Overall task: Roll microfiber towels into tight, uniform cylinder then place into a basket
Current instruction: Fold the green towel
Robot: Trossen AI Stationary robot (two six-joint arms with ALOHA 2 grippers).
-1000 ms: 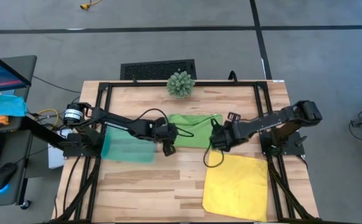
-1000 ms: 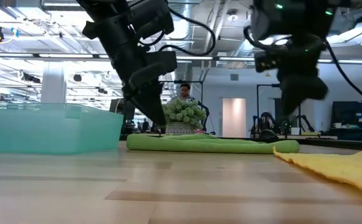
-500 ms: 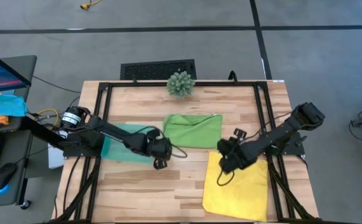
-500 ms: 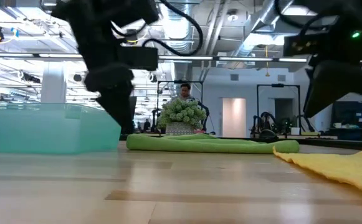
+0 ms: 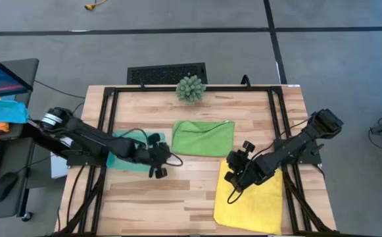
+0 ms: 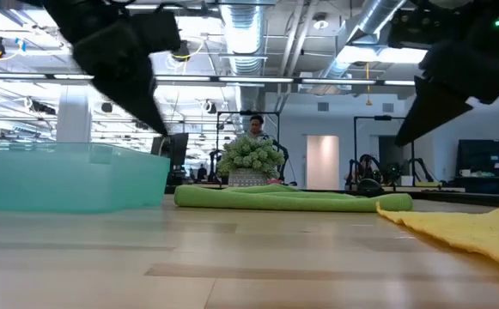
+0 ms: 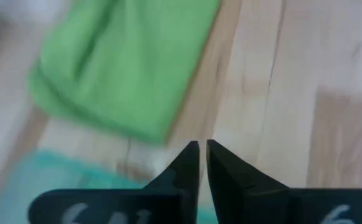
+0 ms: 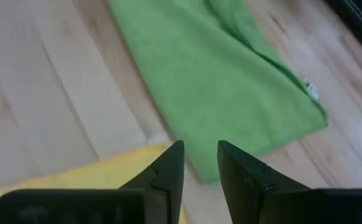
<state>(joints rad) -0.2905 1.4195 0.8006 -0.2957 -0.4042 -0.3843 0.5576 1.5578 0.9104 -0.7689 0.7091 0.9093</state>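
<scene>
The wooden surface (image 5: 177, 197) is carrying everything. The yellow towel (image 5: 253, 201) is lying flat at its near right corner, and the green towel (image 5: 204, 137) is lying folded near the middle, just beside the yellow one's far edge. The teal basket (image 5: 126, 153) is sitting to the left of the green towel, apart from it. The left end effector (image 5: 158, 169) is hovering beside the basket, fingers nearly pressed together, pinching nothing. The right end effector (image 5: 233, 179) is hanging over the yellow towel's corner, fingers slightly spread, empty.
</scene>
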